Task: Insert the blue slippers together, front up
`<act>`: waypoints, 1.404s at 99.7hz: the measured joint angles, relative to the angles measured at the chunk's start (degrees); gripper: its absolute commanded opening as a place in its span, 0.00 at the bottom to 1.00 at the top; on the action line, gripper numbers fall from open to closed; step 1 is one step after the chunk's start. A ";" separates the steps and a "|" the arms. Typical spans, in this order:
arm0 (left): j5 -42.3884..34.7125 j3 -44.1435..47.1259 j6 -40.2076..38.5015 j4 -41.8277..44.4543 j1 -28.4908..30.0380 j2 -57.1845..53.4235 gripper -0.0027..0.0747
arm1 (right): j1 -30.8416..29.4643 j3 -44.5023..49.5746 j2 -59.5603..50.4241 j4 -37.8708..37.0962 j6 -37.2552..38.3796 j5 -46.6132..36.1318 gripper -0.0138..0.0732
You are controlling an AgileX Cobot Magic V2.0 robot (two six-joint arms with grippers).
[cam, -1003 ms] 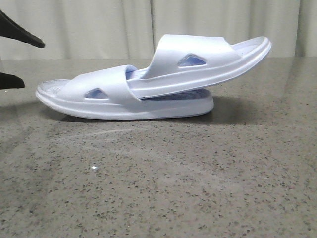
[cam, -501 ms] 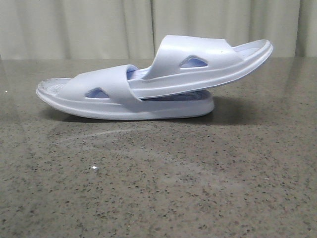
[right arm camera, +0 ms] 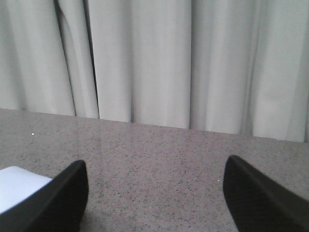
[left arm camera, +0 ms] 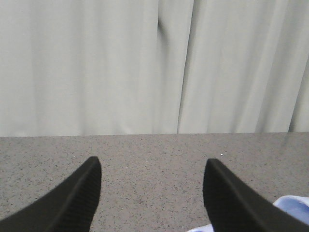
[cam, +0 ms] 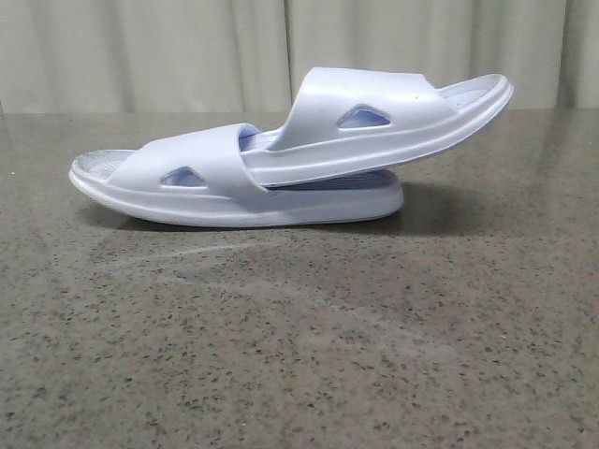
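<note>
Two pale lavender-blue slippers lie nested on the speckled table in the front view. The lower slipper (cam: 187, 182) lies flat, toe to the left. The upper slipper (cam: 393, 117) has its heel pushed under the lower one's strap and its toe raised to the right. Neither gripper shows in the front view. My left gripper (left arm camera: 152, 166) is open and empty over bare table, with a slipper edge (left arm camera: 294, 205) beside its right finger. My right gripper (right arm camera: 154, 169) is open and empty, with a slipper edge (right arm camera: 17, 186) beside its left finger.
The grey speckled stone table (cam: 299, 355) spreads in front of the slippers. A pale pleated curtain (cam: 187, 47) hangs behind the table's far edge and fills the upper part of both wrist views.
A black left gripper at the front view's left edge one second ago has left that view. The upper slipper's toe has shifted very slightly.
</note>
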 measured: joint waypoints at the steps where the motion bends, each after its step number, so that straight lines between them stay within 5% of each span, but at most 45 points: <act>1: -0.26 0.26 0.00 0.00 0.01 -0.42 0.54 | 0.00 0.19 0.00 0.03 0.00 -0.15 0.74; 50: -3.49 19.85 -0.30 0.23 -0.11 -20.96 0.54 | 0.00 6.89 -0.30 -0.26 0.58 -2.78 0.71; 71: -3.49 22.23 -0.30 0.33 -0.11 -21.40 0.48 | 0.00 6.89 -0.30 -0.26 2.59 -1.68 0.38; 93: -3.60 22.27 -0.30 0.33 -0.11 -21.40 0.05 | 0.00 6.89 -0.30 -0.26 2.84 -1.55 0.03; 140: -3.69 22.27 -0.30 0.33 -0.11 -21.40 0.06 | 0.00 6.89 -0.30 -0.26 2.84 -1.22 0.04</act>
